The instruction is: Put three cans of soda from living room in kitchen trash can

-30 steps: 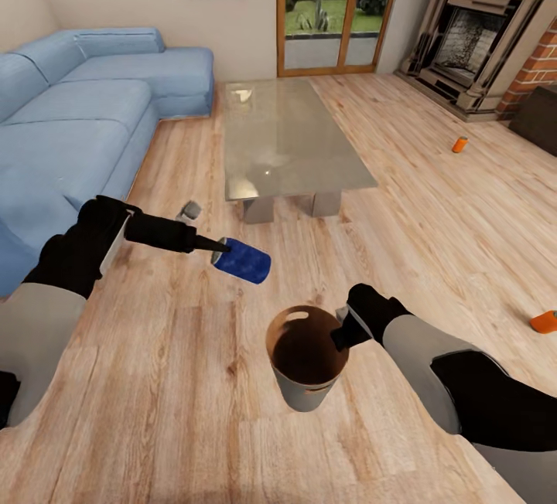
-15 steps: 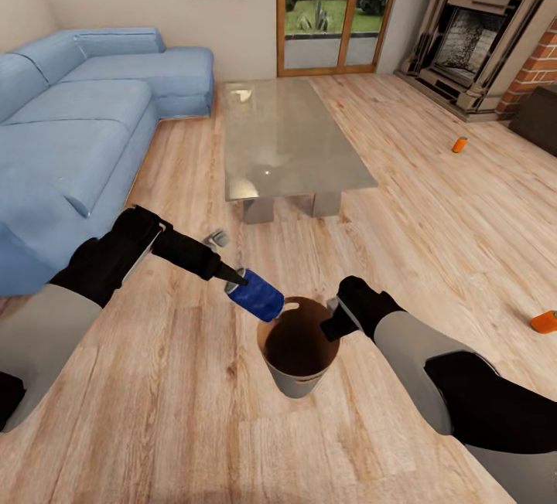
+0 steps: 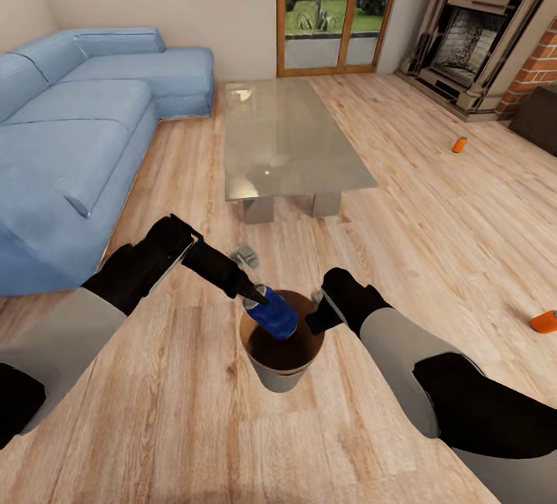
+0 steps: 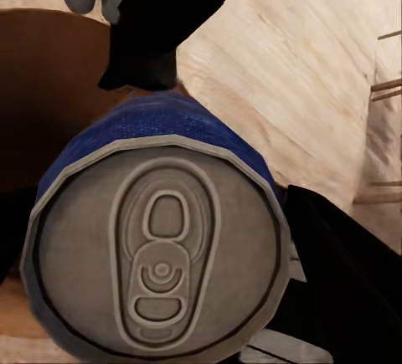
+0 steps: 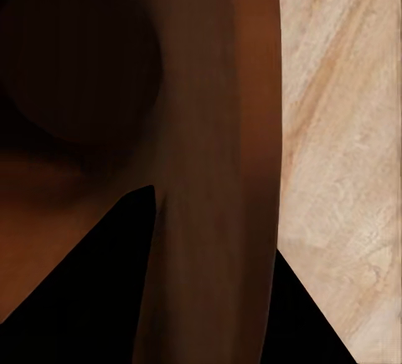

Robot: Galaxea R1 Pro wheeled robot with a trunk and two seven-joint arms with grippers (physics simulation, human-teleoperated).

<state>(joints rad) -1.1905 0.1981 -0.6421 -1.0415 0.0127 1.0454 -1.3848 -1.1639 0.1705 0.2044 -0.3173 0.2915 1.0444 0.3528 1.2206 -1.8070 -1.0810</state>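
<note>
Left end effector (image 3: 259,299) clamps a dark blue cylindrical soda can (image 3: 272,315), tilted over the mouth of the small round tapered bin (image 3: 280,373) (grey outside, matte brown inside); the can's silver pull-tab lid (image 4: 159,257) faces the left wrist camera. Right end effector (image 3: 316,320) grips the bin's rim, holding it above the pale wood-plank floor (image 3: 433,218). Two bright orange cans (image 3: 459,144) (image 3: 544,321) lie on the floor, well apart. Glass-topped rectangular bench (image 3: 286,137) stands beside a light-blue fabric corner sofa (image 3: 73,129).

No legible text or labels
</note>
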